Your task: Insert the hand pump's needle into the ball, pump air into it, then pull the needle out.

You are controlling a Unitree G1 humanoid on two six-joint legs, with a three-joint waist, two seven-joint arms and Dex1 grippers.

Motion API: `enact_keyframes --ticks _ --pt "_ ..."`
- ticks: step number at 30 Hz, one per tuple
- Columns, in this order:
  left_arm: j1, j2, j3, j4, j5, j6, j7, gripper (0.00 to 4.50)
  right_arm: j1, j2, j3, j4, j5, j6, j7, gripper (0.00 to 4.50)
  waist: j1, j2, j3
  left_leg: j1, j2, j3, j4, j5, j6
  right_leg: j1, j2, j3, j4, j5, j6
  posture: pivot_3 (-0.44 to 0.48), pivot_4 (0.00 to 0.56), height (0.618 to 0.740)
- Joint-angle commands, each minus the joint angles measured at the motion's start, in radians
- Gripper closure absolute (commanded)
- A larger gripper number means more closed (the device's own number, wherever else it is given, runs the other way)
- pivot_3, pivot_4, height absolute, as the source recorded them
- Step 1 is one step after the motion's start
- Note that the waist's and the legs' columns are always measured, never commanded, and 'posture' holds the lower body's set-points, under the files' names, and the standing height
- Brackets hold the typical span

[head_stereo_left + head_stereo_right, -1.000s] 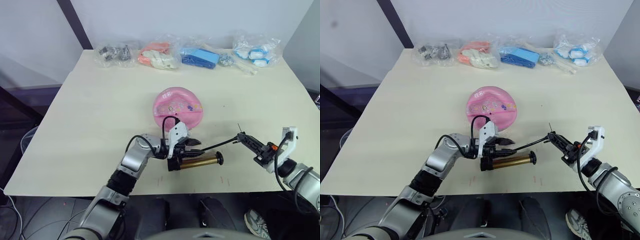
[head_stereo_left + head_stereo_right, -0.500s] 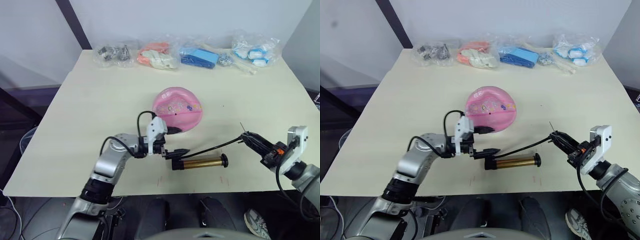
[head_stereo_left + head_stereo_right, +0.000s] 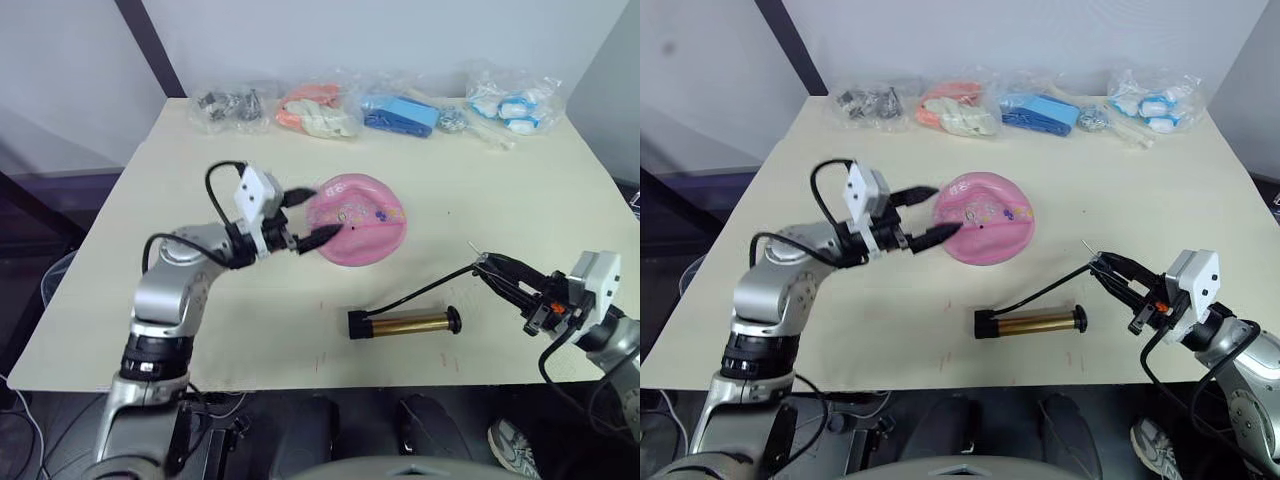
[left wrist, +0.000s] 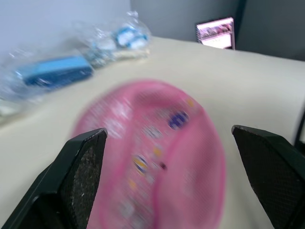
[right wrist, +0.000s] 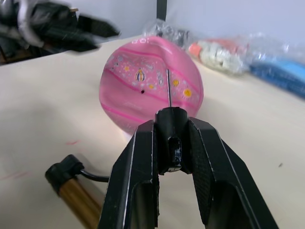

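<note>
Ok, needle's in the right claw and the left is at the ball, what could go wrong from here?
1. The ball lies loose and dented, and the open left claw has no hold on it. A push from the needle may roll it away.
2. The valve hole is tiny and off the needle's line. A miss may bend the pin.
3. The hand pump lies free on the table, tied to the right claw by its hose. Reaching may drag it.

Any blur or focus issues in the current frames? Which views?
Left wrist view: the ball is smeared and soft between the left pincer's fingers. Right wrist view: the needle and right pincer are sharp, the bags behind soft. Left eye view: crisp overall, slight smear on the left pincer.
</note>
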Motion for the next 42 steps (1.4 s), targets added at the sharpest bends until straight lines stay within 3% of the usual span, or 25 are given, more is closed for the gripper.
enact_keyframes --ticks 1,14,27,30,34,38,42 --pt "-0.055 0.028 0.009 0.046 0.012 0.020 0.018 0.04 -0.012 -0.007 0.012 -0.036 -0.008 -0.049 0.040 4.11 -0.003 0.000 0.000 0.000 0.000 0.000 0.000 0.000 0.000 0.000 0.000 0.000 0.000 0.000 0.000 0.000 0.150 0.740" --pt "-0.241 0.083 -0.145 0.273 0.140 -0.002 -0.085 0.04 -0.054 -0.009 0.055 -0.064 -0.040 -0.043 0.026 4.11 -0.001 -0.001 0.001 0.000 0.000 0.000 0.000 0.000 0.000 0.000 0.000 0.000 0.000 0.000 0.000 0.000 0.150 0.740" --pt "-0.356 0.039 -0.210 0.493 0.237 -0.123 -0.149 0.04 -0.060 -0.004 0.059 -0.081 -0.038 -0.036 -0.002 4.11 -0.004 -0.001 0.001 0.000 0.000 0.000 0.000 0.000 0.000 -0.001 0.000 0.000 0.000 0.000 0.000 0.000 0.150 0.740" --pt "-0.354 0.023 -0.206 0.528 0.254 -0.157 -0.138 0.89 -0.059 -0.005 0.062 -0.085 -0.038 -0.032 -0.010 4.11 -0.002 -0.001 0.001 0.000 0.000 0.000 0.000 0.000 0.000 -0.001 0.000 0.000 0.000 0.000 0.000 0.000 0.150 0.740" --pt "-0.354 0.004 -0.186 0.539 0.250 -0.157 -0.126 2.93 -0.048 -0.008 0.065 -0.087 -0.042 -0.030 -0.014 4.11 0.001 -0.001 0.001 -0.001 -0.001 0.000 0.000 0.000 0.000 -0.001 0.000 0.000 0.000 0.000 0.000 0.000 0.150 0.740" --pt "-0.335 -0.003 -0.175 0.516 0.244 -0.142 -0.115 4.36 -0.053 -0.006 0.069 -0.096 -0.028 0.004 -0.043 4.11 -0.004 -0.001 0.001 -0.001 0.000 0.000 0.000 0.000 0.000 -0.001 0.000 0.000 0.001 0.000 0.000 0.000 0.150 0.740" --pt "-0.303 -0.011 -0.165 0.456 0.237 -0.098 -0.082 4.46 -0.086 -0.017 0.096 -0.134 0.013 0.144 -0.118 4.11 -0.004 -0.001 0.001 -0.001 0.000 0.000 0.000 0.000 0.000 -0.001 0.000 0.000 0.002 0.000 0.000 0.000 0.150 0.740"
